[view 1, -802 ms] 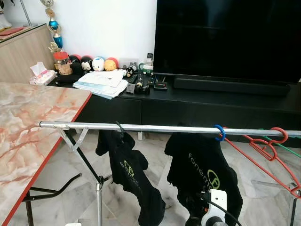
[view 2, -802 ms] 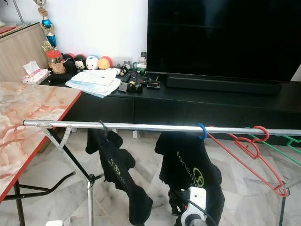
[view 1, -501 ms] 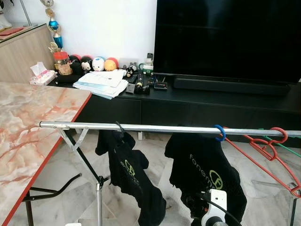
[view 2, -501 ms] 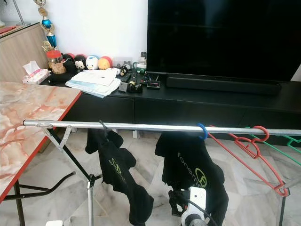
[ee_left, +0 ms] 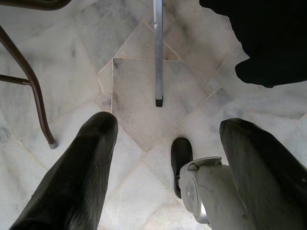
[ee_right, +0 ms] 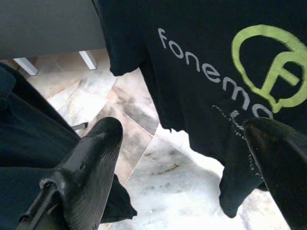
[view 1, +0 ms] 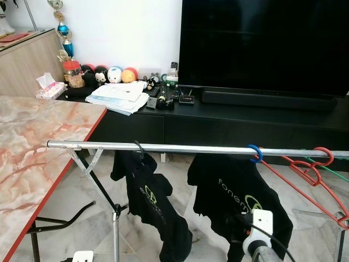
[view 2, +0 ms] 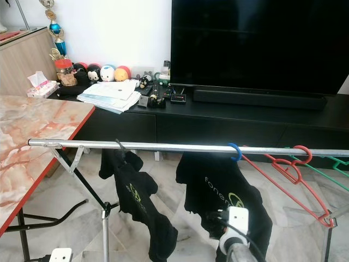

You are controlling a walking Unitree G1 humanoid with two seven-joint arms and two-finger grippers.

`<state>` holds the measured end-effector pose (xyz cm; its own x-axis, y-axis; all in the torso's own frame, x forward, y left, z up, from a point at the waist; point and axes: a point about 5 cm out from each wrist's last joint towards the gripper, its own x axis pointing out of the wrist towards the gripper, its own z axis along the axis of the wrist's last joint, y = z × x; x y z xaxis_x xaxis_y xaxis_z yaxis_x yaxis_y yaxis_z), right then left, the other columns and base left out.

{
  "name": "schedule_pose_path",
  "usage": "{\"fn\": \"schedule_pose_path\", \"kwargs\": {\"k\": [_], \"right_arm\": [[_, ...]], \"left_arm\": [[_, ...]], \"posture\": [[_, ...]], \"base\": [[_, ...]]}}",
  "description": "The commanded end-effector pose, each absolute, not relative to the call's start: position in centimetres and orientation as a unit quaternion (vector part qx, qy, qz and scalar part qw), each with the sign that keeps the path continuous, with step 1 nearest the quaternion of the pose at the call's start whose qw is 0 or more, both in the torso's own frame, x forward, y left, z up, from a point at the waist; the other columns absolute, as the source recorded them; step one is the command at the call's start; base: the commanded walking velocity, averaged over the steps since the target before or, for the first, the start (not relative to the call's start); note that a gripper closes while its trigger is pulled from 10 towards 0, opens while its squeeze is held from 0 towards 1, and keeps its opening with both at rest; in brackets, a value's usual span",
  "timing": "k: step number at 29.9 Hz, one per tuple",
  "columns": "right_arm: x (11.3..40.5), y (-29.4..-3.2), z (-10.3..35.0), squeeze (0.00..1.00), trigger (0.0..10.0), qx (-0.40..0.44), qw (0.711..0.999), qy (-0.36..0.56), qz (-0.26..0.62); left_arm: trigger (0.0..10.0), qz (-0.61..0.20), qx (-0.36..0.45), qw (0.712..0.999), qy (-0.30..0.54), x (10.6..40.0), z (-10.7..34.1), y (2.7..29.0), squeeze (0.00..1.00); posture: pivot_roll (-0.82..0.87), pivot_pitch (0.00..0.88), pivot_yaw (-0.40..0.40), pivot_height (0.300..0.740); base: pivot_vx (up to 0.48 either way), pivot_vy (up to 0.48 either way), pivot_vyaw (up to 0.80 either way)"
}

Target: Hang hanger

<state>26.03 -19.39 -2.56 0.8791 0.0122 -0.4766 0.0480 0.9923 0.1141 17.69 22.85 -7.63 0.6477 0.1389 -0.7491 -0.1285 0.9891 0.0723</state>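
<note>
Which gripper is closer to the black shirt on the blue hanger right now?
The right gripper. It is open right in front of the black shirt on the blue hanger. The left gripper hangs open low over the floor, near the rack's leg.

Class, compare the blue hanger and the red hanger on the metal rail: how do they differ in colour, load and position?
The blue hanger has a blue hook; the red hanger is red all over. The blue hanger carries a black T-shirt; the red hanger is bare, its frame slanting down to the right. The blue hanger sits nearer the middle of the rail; the red hanger is further to the right. Both hook over the same rail.
</note>
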Motion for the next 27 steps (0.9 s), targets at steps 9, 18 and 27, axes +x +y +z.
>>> {"fn": "schedule_pose_path", "kwargs": {"k": [9,18,27], "right_arm": [[28.2,-20.0,0.0,0.00,10.0,0.060,0.984,0.166,-0.030],[28.5,-19.2,1.4,0.00,10.0,0.052,0.994,0.096,-0.015],[28.0,-20.1,2.2,0.00,10.0,0.041,0.996,0.054,-0.063]], "left_arm": [[10.0,0.081,0.002,0.906,0.415,17.5,-7.6,23.2,0.00],[10.0,0.086,-0.003,0.904,0.420,17.2,-7.8,23.1,0.00],[10.0,0.085,-0.004,0.904,0.419,17.3,-7.8,23.0,0.00]], "posture": [[0.08,0.000,-0.022,0.740],[0.08,0.000,-0.027,0.740],[0.07,0.000,-0.028,0.740]], "base": [[0.000,0.000,0.00],[0.000,0.000,0.00],[0.000,0.000,0.00]]}}
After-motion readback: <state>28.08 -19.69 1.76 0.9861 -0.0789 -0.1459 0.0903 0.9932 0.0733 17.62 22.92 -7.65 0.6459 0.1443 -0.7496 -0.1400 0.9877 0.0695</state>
